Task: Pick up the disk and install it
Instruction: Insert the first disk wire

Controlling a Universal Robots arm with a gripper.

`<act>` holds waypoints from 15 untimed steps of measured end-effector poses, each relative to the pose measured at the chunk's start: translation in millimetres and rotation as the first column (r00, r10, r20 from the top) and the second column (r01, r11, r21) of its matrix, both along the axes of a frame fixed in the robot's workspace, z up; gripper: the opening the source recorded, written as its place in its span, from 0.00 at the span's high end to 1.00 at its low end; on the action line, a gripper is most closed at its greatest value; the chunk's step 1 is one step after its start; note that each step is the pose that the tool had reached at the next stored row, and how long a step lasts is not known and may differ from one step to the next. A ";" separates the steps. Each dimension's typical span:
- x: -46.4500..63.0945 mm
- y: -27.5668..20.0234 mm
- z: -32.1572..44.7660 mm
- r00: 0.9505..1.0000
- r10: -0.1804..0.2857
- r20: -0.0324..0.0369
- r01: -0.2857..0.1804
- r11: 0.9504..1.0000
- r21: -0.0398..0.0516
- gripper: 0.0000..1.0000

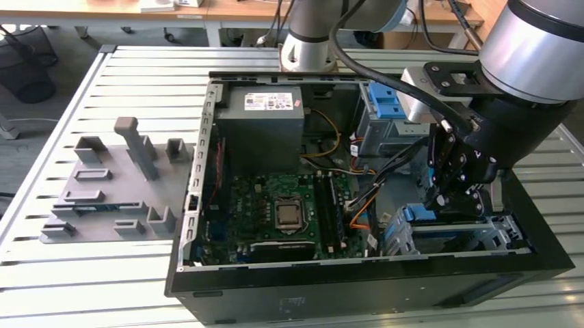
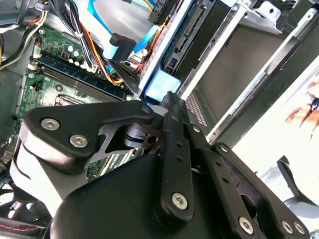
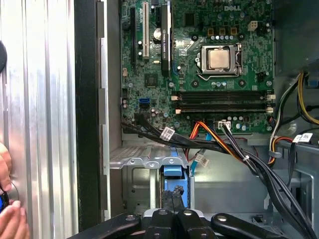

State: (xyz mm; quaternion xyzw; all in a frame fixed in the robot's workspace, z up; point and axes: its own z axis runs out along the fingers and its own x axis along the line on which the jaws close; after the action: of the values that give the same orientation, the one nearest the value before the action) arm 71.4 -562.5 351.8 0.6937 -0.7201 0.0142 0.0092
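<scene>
My gripper (image 1: 453, 198) is shut; its long axis points down into the drive cage (image 1: 493, 229) at the computer case's (image 1: 365, 287) corner.

Your hand (image 1: 453, 203) sits low inside the open computer case (image 1: 365, 273), at the drive cage (image 1: 493, 232) on the exterior view's right. A bundle of black and orange cables (image 3: 224, 144) crosses just beside the cage, between it and the green circuit board (image 1: 283, 205). The grey power box (image 1: 264, 130) blocks the far corner. On the exterior view's left, the bench (image 1: 137, 82) carries a grey holder block (image 1: 109, 184), well apart from the case.
</scene>
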 end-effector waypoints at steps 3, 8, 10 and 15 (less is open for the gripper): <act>0.0 0.0 0.0 1.000 0.000 0.000 0.000 1.000 0.000 0.89; 0.7 0.0 -0.1 1.000 0.000 0.000 0.000 1.000 0.000 0.89; 4.0 0.0 -0.3 1.000 0.000 0.000 0.000 1.000 0.000 0.89; 23.1 0.6 -0.6 1.000 0.000 0.000 0.000 1.000 0.000 0.89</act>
State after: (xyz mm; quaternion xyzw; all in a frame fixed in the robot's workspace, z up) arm 94.5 -561.9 351.2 0.6937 -0.7201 0.0142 0.0092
